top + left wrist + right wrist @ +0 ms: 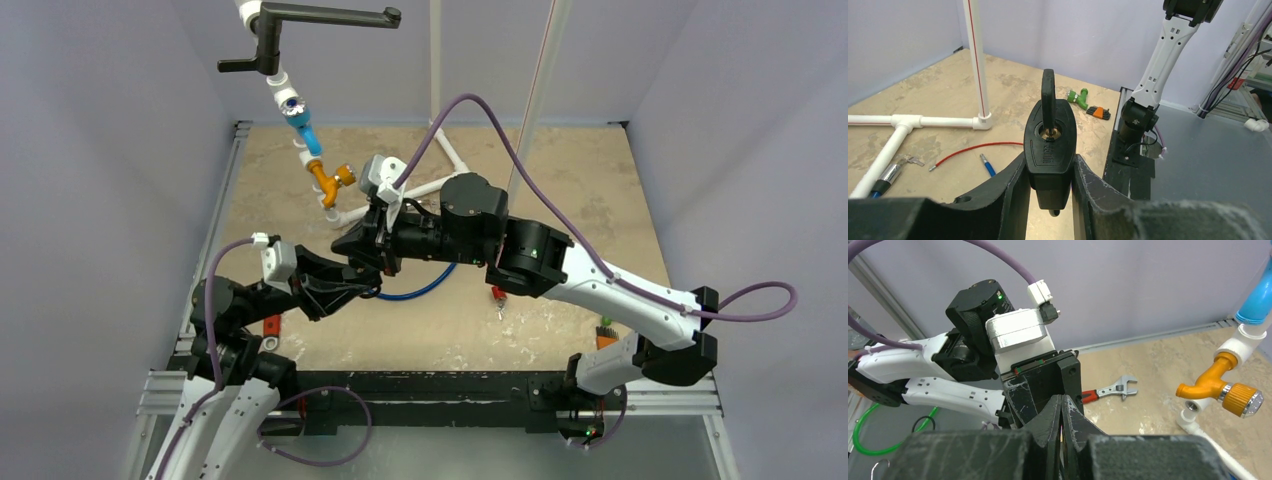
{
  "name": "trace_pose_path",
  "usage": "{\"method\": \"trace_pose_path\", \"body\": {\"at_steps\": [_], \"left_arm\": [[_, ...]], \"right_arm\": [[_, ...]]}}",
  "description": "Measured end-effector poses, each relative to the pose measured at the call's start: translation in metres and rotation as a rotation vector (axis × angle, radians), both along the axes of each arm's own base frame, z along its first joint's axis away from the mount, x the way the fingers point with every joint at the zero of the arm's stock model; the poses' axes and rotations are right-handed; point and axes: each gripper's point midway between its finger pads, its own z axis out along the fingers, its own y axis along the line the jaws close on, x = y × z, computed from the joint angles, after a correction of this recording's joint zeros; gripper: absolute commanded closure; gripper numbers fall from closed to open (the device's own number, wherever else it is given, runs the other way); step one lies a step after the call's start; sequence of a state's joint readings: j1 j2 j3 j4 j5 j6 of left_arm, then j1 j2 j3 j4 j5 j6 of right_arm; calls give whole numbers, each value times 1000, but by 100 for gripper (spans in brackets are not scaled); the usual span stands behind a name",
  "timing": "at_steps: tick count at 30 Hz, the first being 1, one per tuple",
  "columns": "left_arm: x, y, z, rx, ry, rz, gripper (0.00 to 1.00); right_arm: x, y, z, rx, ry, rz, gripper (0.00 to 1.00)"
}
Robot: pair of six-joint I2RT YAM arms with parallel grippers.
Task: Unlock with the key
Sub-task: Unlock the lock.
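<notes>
Padlock (1050,145), black, sits at lower centre of the left wrist view, keyhole end up, grasped between the fingers of the left claw (1049,174) above the desk (948,90). Its black key (1048,92) stands in the keyhole, untouched. The right claw (1061,412) is clenched, with nothing visible in it.

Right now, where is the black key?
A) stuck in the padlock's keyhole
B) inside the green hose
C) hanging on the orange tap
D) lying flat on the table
A: in the left wrist view the key stands upright in the keyhole of the padlock, which the left pincer holds between its fingers.
</notes>
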State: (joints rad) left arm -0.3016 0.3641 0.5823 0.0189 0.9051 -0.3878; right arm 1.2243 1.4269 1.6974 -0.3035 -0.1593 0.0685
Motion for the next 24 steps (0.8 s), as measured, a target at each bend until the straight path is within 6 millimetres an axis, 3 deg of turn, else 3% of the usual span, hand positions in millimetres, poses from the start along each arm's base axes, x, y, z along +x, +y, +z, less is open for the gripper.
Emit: {"method": "trace_pose_path", "body": {"at_steps": [5,12,24], "left_arm": [[-2,1,5,-1,-22,0,100],[-7,1,17,-17,-55,-8,100],[-9,1,22,-39,-34,-13,100]], "right_arm": [[-2,1,-3,10,20,4,100],[-3,6,-28,-15,65,10,100],[-10,-6,-31,43,88,12,100]]}}
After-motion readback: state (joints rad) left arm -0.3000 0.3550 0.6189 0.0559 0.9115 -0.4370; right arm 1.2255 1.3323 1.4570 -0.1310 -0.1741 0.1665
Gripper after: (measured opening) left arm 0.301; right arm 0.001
